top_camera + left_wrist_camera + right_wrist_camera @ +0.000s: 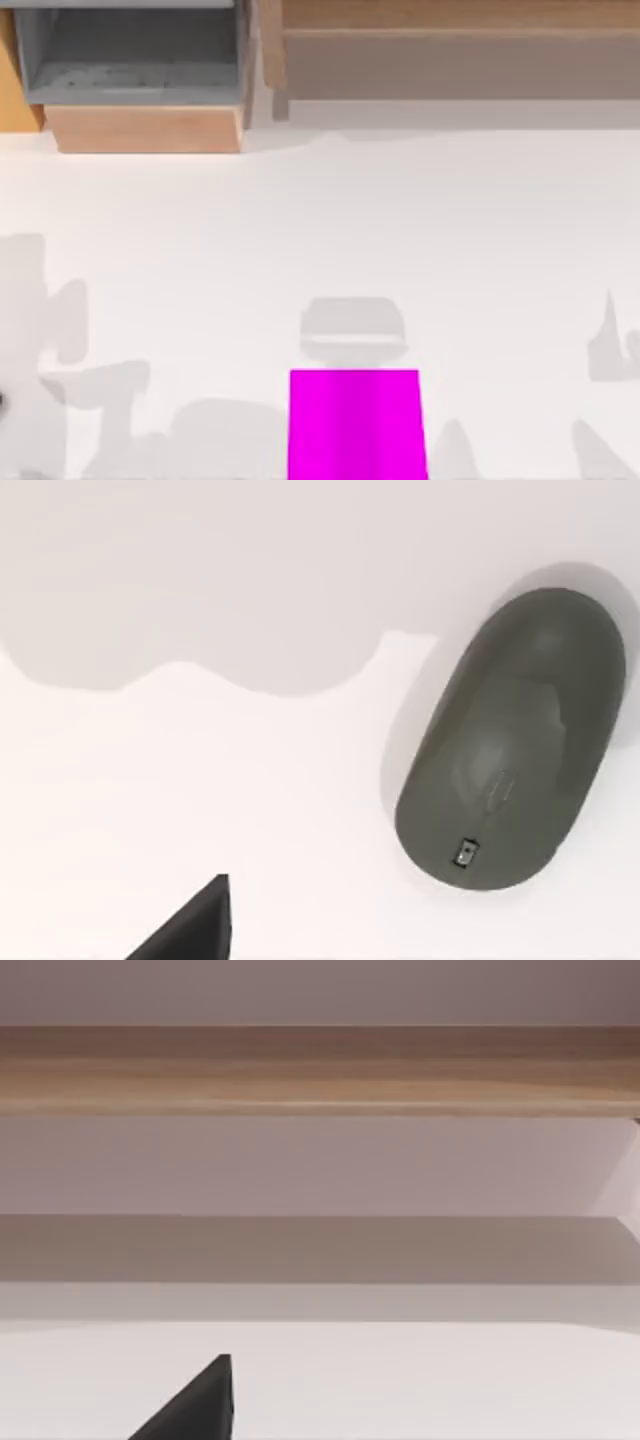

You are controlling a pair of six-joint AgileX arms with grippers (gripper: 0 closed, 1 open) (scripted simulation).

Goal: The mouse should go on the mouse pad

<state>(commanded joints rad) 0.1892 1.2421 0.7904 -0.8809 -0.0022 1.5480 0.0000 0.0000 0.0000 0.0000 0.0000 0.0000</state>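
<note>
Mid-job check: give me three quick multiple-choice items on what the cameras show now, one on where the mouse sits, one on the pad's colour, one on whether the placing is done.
1. Where is the mouse relative to the mouse pad in the top view?
A. just beyond the pad's far edge, on the table
B. centred on the pad
C. at the table's far left

2. What colour is the mouse pad?
A. green
B. magenta
C. black

3. What is the state of the task?
A. mouse lifted in a gripper
B. mouse resting on the pad
C. mouse still on the table, off the pad

Answers: 1 C, it lies at the view's left edge. 2 B, a vivid magenta rectangle. 3 C, nothing grips it.
</note>
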